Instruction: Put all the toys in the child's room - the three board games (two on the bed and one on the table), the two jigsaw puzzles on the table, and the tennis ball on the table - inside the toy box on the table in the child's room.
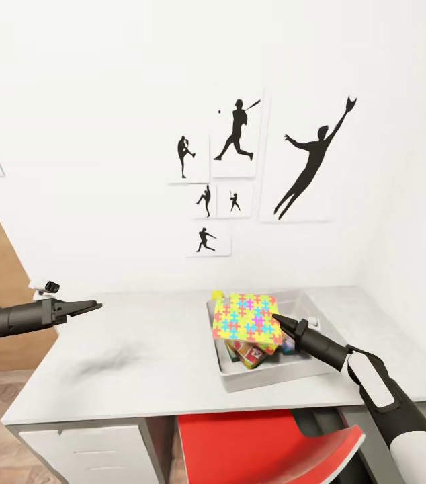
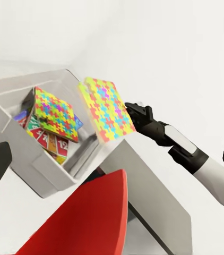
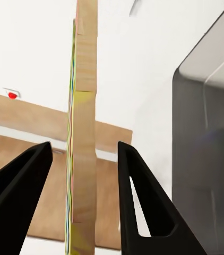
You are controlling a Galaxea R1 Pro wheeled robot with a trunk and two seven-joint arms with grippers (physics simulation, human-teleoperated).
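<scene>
Grey table (image 1: pixel 139 349) | multicoloured jigsaw puzzle (image 1: pixel 248 318) tilted over toy box (image 1: pixel 267 376)

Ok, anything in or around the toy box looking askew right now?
Yes: one jigsaw puzzle stands tilted on edge over the toy box between the right gripper's fingers, not lying flat. A second puzzle lies slanted on the board games inside.

The black left gripper (image 1: pixel 95 306) hung level, fingers wide apart; the black-and-white right arm's gripper (image 1: pixel 275 317) stood parted around a thin edge.
</scene>
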